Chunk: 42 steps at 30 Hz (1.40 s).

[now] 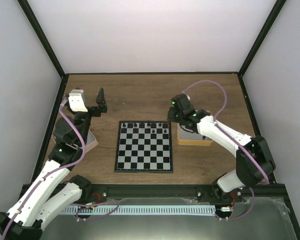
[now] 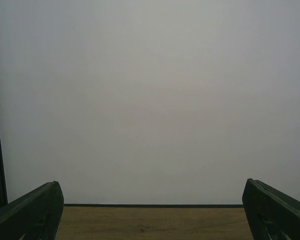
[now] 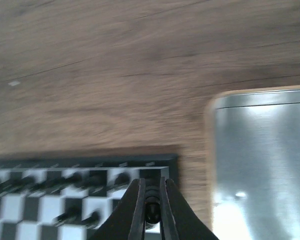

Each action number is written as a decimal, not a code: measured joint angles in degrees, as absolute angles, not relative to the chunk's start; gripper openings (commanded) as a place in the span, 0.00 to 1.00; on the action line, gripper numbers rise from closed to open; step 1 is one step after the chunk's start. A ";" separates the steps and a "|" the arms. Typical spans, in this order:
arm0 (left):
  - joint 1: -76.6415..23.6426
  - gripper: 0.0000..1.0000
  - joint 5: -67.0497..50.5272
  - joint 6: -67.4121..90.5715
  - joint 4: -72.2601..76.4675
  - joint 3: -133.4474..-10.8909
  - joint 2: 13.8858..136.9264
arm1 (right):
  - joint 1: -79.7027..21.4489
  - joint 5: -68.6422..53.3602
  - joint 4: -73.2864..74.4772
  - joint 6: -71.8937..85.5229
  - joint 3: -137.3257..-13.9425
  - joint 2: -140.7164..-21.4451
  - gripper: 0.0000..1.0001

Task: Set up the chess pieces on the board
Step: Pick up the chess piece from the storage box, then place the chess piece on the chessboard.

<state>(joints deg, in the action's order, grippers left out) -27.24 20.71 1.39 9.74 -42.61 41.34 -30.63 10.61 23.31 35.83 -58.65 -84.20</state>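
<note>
Right wrist: right gripper [image 3: 151, 186] clamped on tiny black chess piece [image 3: 151, 211], lower centre; right corner of black-and-silver checked board [image 3: 40, 205] directly beneath.

Right arm is stretched across the tan tin [image 1: 194, 140], and the right gripper [image 1: 176, 116] hangs at the chessboard's [image 1: 143, 156] far right corner. Black chess pieces [image 1: 142, 123] line the far row, with two more standing one row nearer. Over on the left, the left gripper [image 1: 92, 101] is held high beyond the pink tray [image 1: 92, 143], well apart from the board.
</note>
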 measured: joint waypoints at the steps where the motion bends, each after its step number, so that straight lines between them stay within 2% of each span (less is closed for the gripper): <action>1: -27.24 1.00 20.69 1.39 9.74 -42.61 41.34 | -32.56 10.17 22.90 36.03 -59.33 -84.29 0.01; 8: -27.24 1.00 20.69 1.39 9.72 -42.61 41.34 | -45.65 9.78 20.75 36.93 -66.19 -91.61 0.01; 15: -27.24 1.00 20.69 1.39 9.74 -42.61 41.32 | -53.23 12.05 21.41 36.47 -71.31 -101.41 0.01; 25: -27.24 1.00 20.69 1.39 9.72 -42.61 41.28 | -54.30 14.41 21.82 34.81 -73.91 -107.87 0.02; 42: -27.24 1.00 20.73 1.37 9.76 -42.61 40.84 | -54.59 16.82 22.50 32.25 -76.03 -111.90 0.03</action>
<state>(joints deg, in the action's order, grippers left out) -27.24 20.73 1.37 9.76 -42.61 40.84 -54.59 16.82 22.50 32.25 -76.03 -111.90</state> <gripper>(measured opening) 0.999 0.067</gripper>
